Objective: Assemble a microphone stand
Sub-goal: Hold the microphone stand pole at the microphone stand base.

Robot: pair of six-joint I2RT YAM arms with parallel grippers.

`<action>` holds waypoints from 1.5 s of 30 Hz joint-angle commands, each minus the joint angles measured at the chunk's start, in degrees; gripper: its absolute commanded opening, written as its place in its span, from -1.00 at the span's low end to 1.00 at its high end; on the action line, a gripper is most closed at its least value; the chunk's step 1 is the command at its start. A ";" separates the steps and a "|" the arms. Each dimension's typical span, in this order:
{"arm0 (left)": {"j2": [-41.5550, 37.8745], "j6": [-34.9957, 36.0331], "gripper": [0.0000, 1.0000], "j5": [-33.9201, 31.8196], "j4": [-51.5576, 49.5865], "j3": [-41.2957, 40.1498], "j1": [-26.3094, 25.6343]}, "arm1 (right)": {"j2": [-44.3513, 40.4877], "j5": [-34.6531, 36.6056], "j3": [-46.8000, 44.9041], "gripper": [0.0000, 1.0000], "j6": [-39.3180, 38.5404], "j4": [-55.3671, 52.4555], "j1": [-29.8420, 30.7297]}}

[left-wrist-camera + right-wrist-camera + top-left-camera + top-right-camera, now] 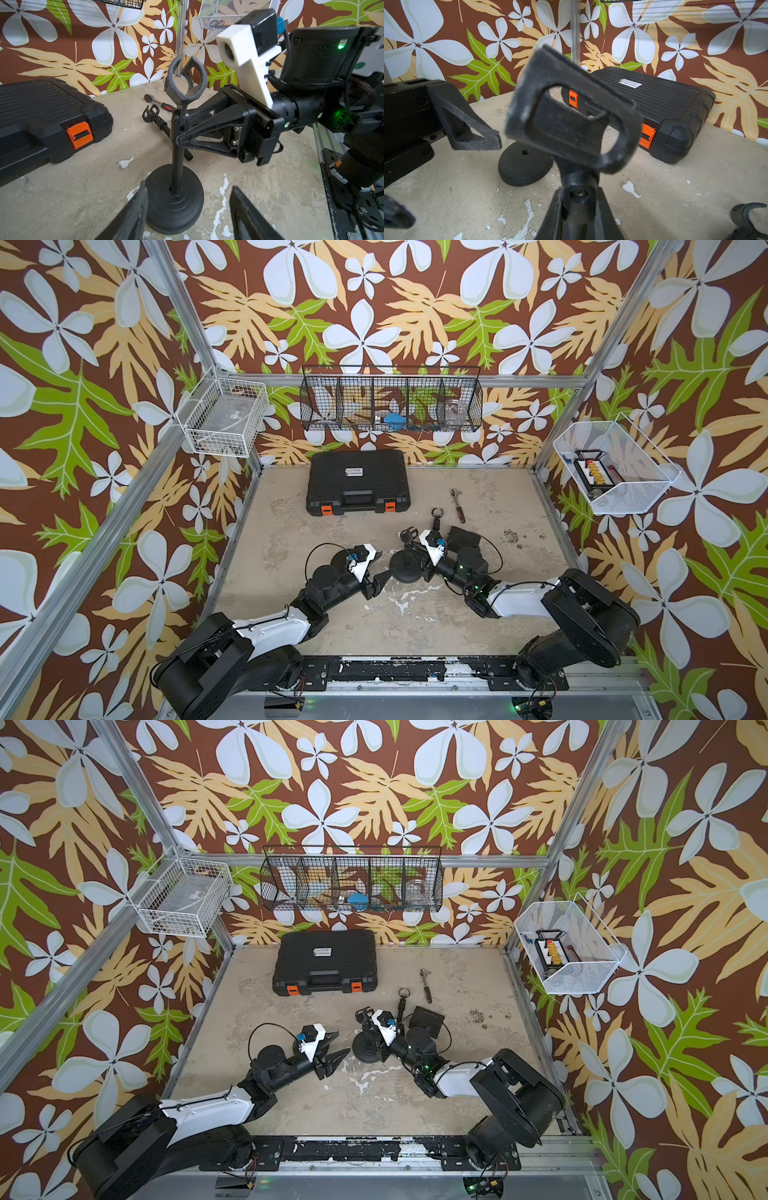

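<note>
A black round base (405,570) (368,1050) (174,205) (521,168) sits mid-table. My right gripper (409,549) (368,1031) (579,199) is shut on a black pole (177,158), which stands upright and carries a microphone clip (187,83) (571,124) on top. In the left wrist view the pole's foot meets the base's middle. In the right wrist view another black round base shows, its hole open. My left gripper (384,564) (340,1045) (188,185) is open and empty, its fingers just left of the base.
A second pole with a clip (436,522) (154,118) lies behind the base, beside a small black box (463,536). Further back lie a ratchet (457,504) (158,101) and a closed black tool case (357,483) (654,108). Wire baskets (390,400) hang on the walls.
</note>
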 commanded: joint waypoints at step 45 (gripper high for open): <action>8.35 3.11 0.19 0.21 2.14 1.15 -0.37 | 2.81 -5.67 -2.15 -1.00 -1.84 1.22 3.65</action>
